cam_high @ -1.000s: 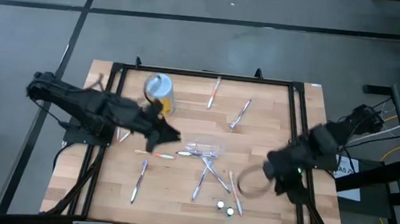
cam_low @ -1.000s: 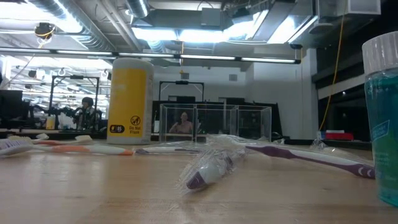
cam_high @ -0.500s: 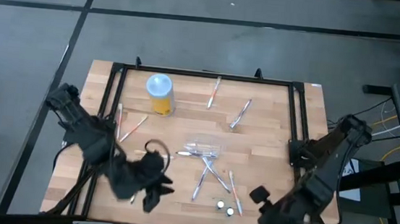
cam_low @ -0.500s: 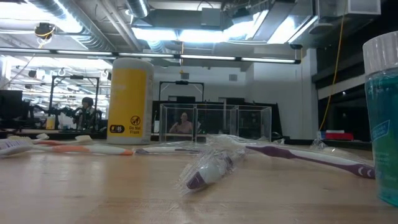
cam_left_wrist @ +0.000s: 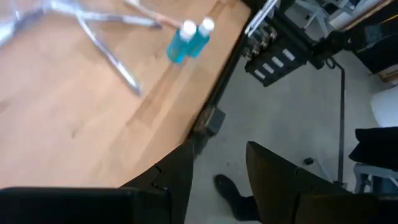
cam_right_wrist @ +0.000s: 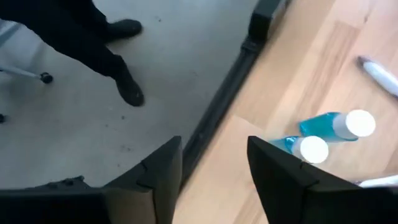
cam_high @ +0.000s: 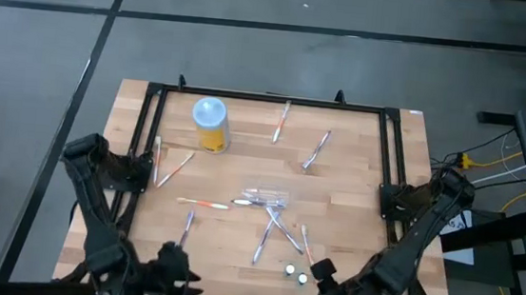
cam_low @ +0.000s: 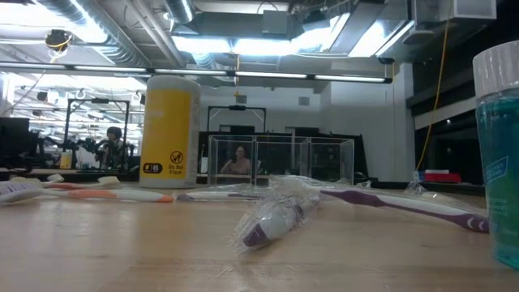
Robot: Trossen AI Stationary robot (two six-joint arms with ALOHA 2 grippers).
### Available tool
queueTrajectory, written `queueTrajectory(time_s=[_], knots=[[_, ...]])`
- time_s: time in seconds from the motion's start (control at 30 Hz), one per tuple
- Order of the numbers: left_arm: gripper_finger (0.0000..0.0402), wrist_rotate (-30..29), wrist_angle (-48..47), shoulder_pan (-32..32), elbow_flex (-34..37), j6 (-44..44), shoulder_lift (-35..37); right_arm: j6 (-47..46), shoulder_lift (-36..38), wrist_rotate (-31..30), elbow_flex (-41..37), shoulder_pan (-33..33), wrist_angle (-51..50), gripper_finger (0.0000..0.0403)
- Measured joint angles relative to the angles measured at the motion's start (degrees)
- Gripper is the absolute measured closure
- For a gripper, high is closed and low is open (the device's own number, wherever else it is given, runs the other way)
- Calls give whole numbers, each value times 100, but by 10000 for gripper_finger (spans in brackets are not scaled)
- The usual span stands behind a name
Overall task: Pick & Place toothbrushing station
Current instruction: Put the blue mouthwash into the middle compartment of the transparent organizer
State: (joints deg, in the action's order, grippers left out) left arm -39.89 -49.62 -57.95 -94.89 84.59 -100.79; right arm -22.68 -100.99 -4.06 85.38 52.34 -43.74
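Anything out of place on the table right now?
Toothbrushes lie scattered loose across the table, none in a holder. The yellow bottle and two blue bottles stand upright. Nothing looks spilled or broken.

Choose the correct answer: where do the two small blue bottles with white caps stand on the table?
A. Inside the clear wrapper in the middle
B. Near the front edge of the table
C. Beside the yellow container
B: in the high view the two small blue bottles stand by the table's front edge, far from the yellow container.

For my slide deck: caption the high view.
Both arms moving over the table's near edge, toothbrushes scattered around a yellow bottle and two small blue bottles.
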Motion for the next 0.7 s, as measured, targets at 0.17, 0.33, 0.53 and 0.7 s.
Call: queueTrajectory(time_s=[0.17,0.33,0.53,0.7], knots=[[258,-207,69,-253,0,478,-264,-386,-293,-411,0,-404,-22,177],[258,-383,213,-323,0,576,-354,-568,-339,-266,2,-690,-235,174],[258,-713,205,-323,0,490,-352,-824,-343,-41,2,-741,-717,185],[259,-760,185,-265,0,364,-352,-826,-383,-86,2,-836,-680,186]])
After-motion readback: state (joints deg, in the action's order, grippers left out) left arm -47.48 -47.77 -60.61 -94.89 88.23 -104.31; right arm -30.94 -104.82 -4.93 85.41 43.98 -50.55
